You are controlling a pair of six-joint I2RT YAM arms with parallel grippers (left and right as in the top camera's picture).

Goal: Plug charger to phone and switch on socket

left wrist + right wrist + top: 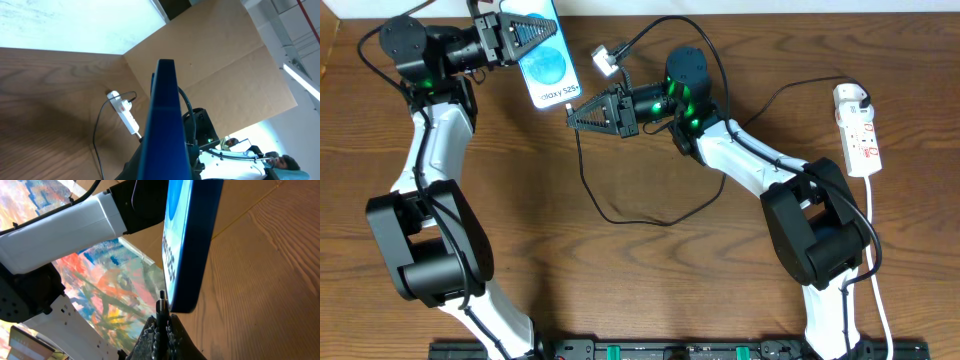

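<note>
misalignment worries me: right gripper (572,113), pinched on the thin black charger plug (161,302), sits just beside the lower edge of the slim blue-screened phone (548,70) held by left gripper (532,30), upper left; a skewed push could twist it loose.

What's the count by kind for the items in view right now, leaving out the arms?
Phone: 1
Charger cable: 1
Power strip: 1
Total: 3
</note>
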